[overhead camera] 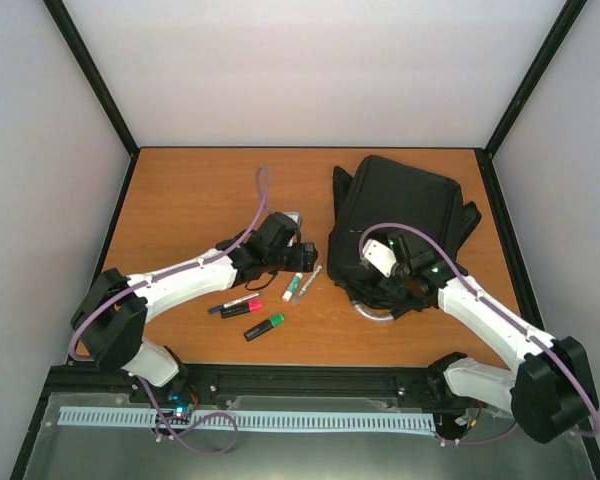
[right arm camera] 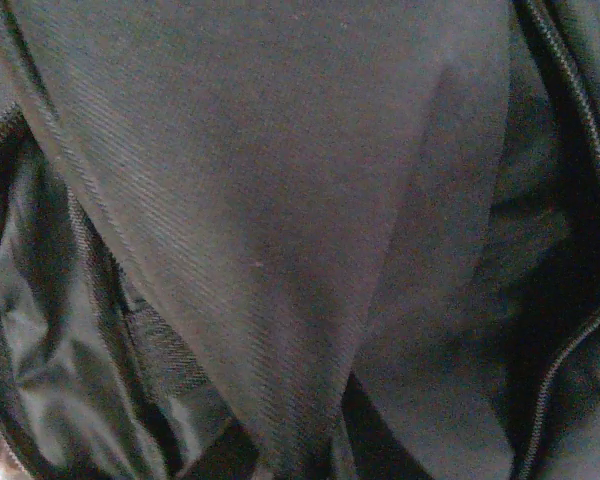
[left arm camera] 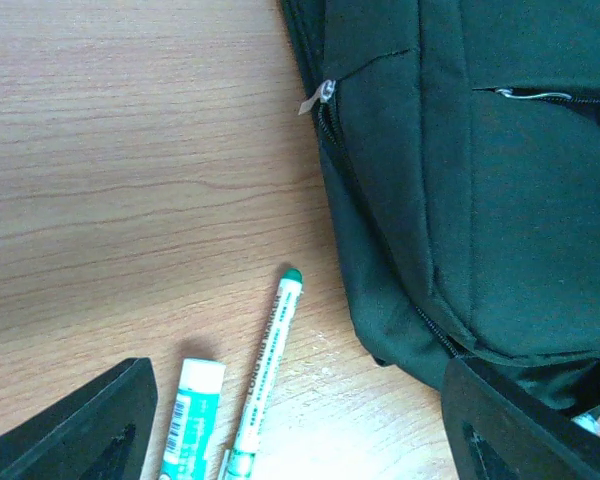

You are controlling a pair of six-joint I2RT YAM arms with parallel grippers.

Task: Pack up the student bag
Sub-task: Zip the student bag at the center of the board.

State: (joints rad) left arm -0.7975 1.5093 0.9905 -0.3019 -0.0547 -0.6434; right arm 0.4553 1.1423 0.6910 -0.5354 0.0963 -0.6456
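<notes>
Bag (overhead camera: 405, 210): black fabric, lying flat on the right half of the table (overhead camera: 190, 200), from mid-depth towards the far edge; its near end is at the right gripper.
Bag zips: in the left wrist view a metal zip pull (left arm camera: 323, 95) sits at the bag's left edge and a second zip line runs across the panel further right. No brand tag can be read.
Handle (overhead camera: 372, 313): grey loop sticking out at the bag's near edge.
Right gripper (overhead camera: 380, 283): down on the near end of the bag. Its camera shows mostly black cloth, shiny lining and zip teeth, and it is clenched.
Left gripper (left arm camera: 295, 400): released, jaws spread wide with nothing between them, hovering over the table just left of the bag.
Pen (left arm camera: 265, 370): white barrel, green tip pointing far, lying near the bag's left edge. It has green print along the barrel, too small to read.
Tube (left arm camera: 192, 420): white and teal, just left of the pen, with a barcode-like strip; the lettering is not legible.
Pink marker (overhead camera: 242, 308): dark body, pink cap, nearer and to the left of the pen.
Green marker (overhead camera: 265, 326): dark body, green cap, nearest of all.
</notes>
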